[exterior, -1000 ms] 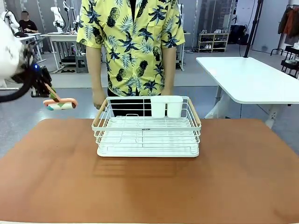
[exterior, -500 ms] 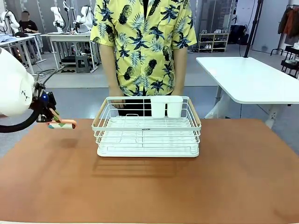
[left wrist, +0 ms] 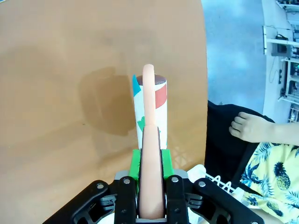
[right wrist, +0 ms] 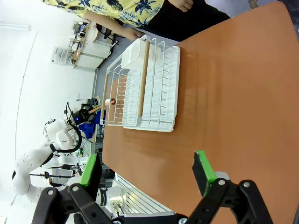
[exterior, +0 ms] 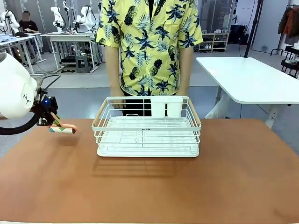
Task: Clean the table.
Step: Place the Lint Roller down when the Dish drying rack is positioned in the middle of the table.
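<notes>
The reddish-brown surface (exterior: 149,186) is spread below and ahead of both grippers and is cut off by the picture edges in the front view. At its far middle a white wire rack (exterior: 146,128) is set, with a white cutlery holder (exterior: 166,106) at its far side. The left gripper (exterior: 52,120) is held above the surface's left part, well to the left of the rack; its fingers (left wrist: 134,164) are clenched on the peach-coloured handle (left wrist: 150,158) of a tool whose head, a roller (left wrist: 150,109) patterned in white, teal and red, is pointed away from the gripper. The roller is held above the surface; a shadow is cast just beside it. The tool's kind is hard to make out. The right gripper (right wrist: 147,175) is seen with its green pads held wide apart, nothing between them, the rack well beyond it. Behind the rack a person is standing, one hand (exterior: 117,104) partly hidden by the rack's far rim.
</notes>
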Tool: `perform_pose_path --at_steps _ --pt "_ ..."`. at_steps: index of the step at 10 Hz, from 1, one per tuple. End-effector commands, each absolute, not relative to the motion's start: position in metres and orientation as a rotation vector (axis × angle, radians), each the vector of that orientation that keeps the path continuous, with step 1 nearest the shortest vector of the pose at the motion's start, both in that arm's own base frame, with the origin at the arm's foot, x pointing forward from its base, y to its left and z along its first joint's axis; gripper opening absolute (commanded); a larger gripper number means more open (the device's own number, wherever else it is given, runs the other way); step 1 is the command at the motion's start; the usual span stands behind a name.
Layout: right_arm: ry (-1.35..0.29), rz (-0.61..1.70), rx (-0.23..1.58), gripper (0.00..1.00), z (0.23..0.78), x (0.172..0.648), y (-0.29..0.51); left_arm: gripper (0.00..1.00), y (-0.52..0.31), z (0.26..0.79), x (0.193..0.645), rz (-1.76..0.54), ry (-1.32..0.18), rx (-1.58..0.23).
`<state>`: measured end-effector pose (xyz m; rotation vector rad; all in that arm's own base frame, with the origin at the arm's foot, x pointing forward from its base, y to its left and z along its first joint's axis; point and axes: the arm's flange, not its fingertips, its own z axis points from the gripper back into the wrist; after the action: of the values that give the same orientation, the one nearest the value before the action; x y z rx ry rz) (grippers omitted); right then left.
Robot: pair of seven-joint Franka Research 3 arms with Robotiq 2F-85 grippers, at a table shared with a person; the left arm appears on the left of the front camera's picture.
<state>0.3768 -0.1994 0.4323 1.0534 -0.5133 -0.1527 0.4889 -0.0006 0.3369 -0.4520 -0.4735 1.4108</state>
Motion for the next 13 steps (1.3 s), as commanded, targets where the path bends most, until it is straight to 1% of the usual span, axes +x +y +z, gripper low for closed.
perform_pose_path --at_steps 1,5,6,7,9,10,11,13 --pt "-0.53 -0.144 1.066 1.0 0.435 0.377 -0.199 0.21 0.003 0.339 0.498 1.39 -0.478 -0.442" --pt "-0.53 -0.144 1.066 1.0 0.435 0.377 -0.199 0.21 0.002 0.328 0.495 1.422 -0.445 -0.426" --pt "-0.53 -0.144 1.066 1.0 0.435 0.377 -0.199 0.25 0.002 0.326 0.495 1.443 -0.432 -0.426" --pt "-0.53 -0.144 1.066 1.0 0.435 0.377 -0.199 0.43 0.002 0.326 0.494 1.447 -0.429 -0.418" --pt "-0.53 -0.144 1.066 1.0 0.435 0.377 -0.199 0.74 0.002 0.332 0.491 1.462 -0.413 -0.399" --pt "-0.53 -0.144 1.066 1.0 0.435 0.377 -0.199 0.88 0.0 0.338 0.485 1.455 -0.4 -0.405" --pt "-0.53 -0.144 1.066 1.0 0.435 0.377 -0.199 1.0 -0.001 0.343 0.479 1.466 -0.392 -0.388" --pt "-0.53 -0.144 1.066 1.0 0.435 0.377 -0.199 1.0 -0.003 0.354 0.467 1.508 -0.34 -0.323"
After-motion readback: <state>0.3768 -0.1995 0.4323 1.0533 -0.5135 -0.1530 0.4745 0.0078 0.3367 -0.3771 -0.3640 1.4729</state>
